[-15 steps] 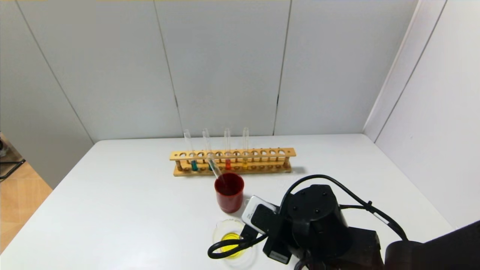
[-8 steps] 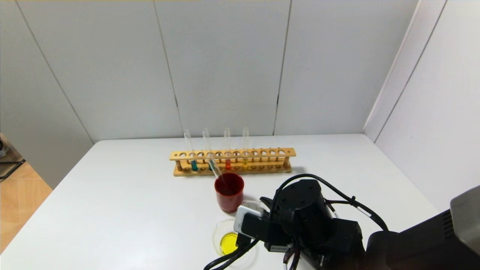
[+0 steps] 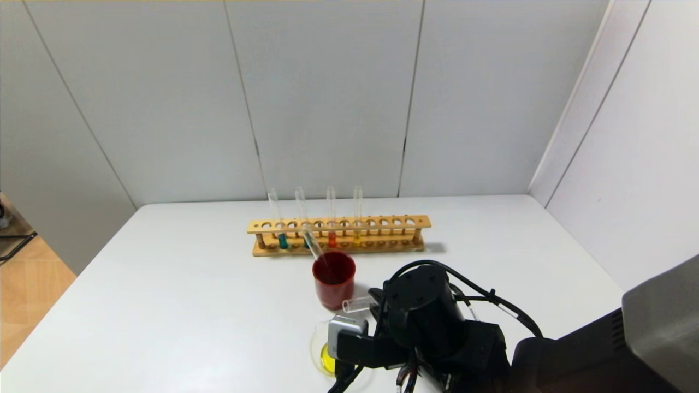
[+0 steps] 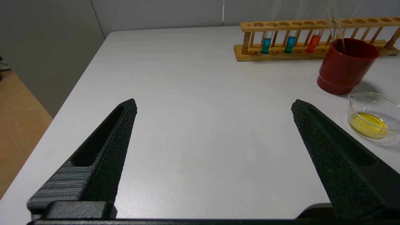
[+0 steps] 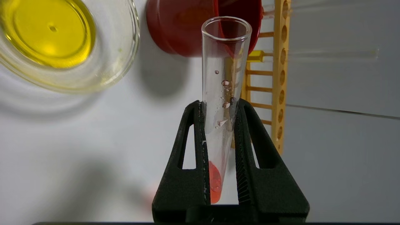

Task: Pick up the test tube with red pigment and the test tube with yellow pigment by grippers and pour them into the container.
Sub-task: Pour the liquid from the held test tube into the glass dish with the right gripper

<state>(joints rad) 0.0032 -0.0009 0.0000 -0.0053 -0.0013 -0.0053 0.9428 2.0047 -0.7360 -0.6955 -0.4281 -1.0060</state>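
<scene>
Beside the opaque dark red cup (image 3: 333,286), my right gripper (image 5: 218,106) clamps its textured black jaws on one slim clear glass red-pigment tube (image 5: 222,103), tilted near the low clear glass beaker (image 5: 103,67) of yellow liquid; left gripper (image 4: 214,107) jaws wide.

— Holding what?
— A test tube with red pigment (image 5: 221,103), pinched tight in the right gripper (image 5: 218,106). Just a little red left at its round end, drops on the glass.
— And close by?
— The container (image 5: 118,59) with yellow liquid, a red cup (image 5: 187,28), a wooden rack (image 5: 278,78) beyond.
</scene>
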